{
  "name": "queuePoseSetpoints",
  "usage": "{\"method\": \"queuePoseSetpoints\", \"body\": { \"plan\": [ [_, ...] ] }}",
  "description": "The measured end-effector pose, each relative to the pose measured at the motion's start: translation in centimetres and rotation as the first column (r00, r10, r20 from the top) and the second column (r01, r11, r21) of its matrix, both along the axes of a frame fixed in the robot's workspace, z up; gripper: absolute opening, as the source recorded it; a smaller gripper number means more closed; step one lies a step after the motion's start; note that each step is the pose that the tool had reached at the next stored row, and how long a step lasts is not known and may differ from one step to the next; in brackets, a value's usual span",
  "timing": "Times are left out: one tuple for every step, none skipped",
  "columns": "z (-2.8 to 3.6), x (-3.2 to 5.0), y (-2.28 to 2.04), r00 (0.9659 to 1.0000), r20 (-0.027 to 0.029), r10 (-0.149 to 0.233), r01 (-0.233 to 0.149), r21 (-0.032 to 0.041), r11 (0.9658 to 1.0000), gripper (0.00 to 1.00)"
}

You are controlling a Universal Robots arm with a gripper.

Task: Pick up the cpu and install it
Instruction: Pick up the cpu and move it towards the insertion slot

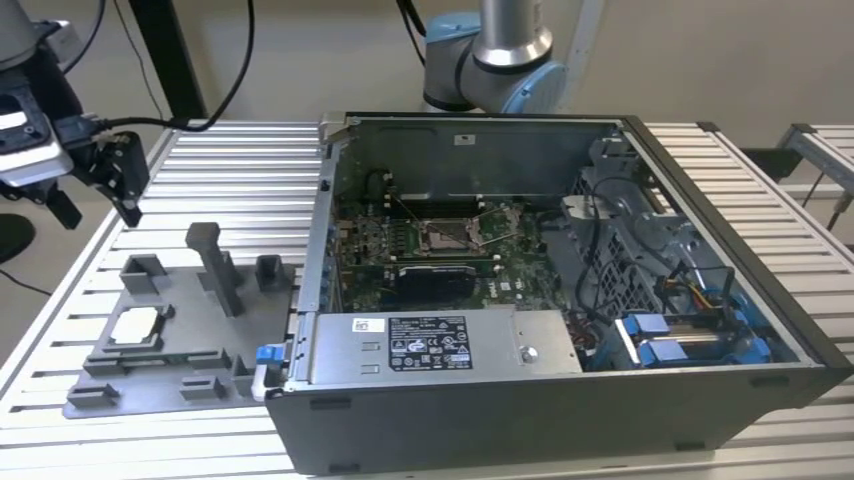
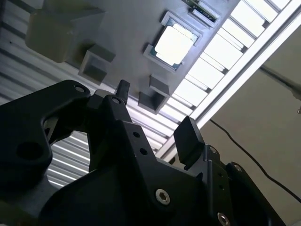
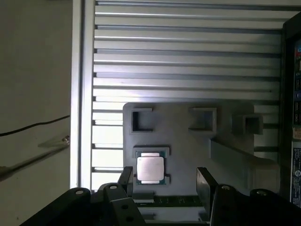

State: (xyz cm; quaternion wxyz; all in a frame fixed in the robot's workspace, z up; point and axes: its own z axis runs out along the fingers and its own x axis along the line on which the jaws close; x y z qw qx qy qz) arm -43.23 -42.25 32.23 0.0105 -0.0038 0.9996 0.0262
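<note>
The cpu (image 1: 138,325) is a small flat square chip with a pale silver top. It lies in a recess of the grey fixture plate (image 1: 174,385) on the table, at the exterior view's left of the computer case. My gripper (image 1: 100,218) hangs open well above the table, up and to the exterior view's left of the plate, holding nothing. In both wrist views the cpu (image 2: 174,44) (image 3: 150,167) sits beyond the gripper (image 2: 155,115) (image 3: 165,181), apart from the black fingers (image 3: 204,181). The motherboard socket (image 1: 447,235) stands with its metal frame raised inside the case.
The open computer case (image 1: 694,400) fills the table's middle and right. A grey power supply box (image 1: 427,345) sits at its front, with blue drive brackets (image 1: 674,340) at the exterior view's right. Upright grey posts (image 1: 214,265) rise from the fixture plate near the cpu. The table top is ribbed aluminium (image 1: 227,180).
</note>
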Motion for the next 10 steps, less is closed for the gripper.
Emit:
{"method": "queuePoseSetpoints", "body": {
  "plan": [
    [-0.03, 0.0, 0.0, 1.0, 0.0, 0.0, 0.0, 0.0, 1.0, 1.0],
    [-0.08, 0.0, 0.0, 1.0, 0.0, 0.0, 0.0, 0.0, 1.0, 1.0],
    [-0.12, 0.0, 0.0, 1.0, 0.0, 0.0, 0.0, 0.0001, 1.0, 1.0],
    [-0.16, 0.0, 0.0, 1.0, 0.0, 0.0, 0.0, 0.0, 1.0, 1.0],
    [-0.2, 0.0, 0.0, 1.0, 0.0001, 0.0, 0.0, 0.0, 1.0, 1.0],
    [-0.25, 0.0, 0.0, 1.0, 0.0001, 0.0, 0.0, 0.0, 1.0, 1.0],
    [-0.3, 0.0, 0.0, 1.0, 0.0001, 0.0, 0.0, 0.0, 1.0, 1.0],
    [-0.35, 0.0, 0.0, 1.0, 0.0001, 0.0, 0.0, 0.0, 1.0, 1.0],
    [-0.41, 0.0, 0.0, 1.0, 0.0001, 0.0, 0.0, 0.0, 1.0, 1.0],
    [-0.47, 0.0, 0.0, 1.0, 0.0, 0.0, 0.0, 0.0, 1.0, 1.0]
  ]
}}
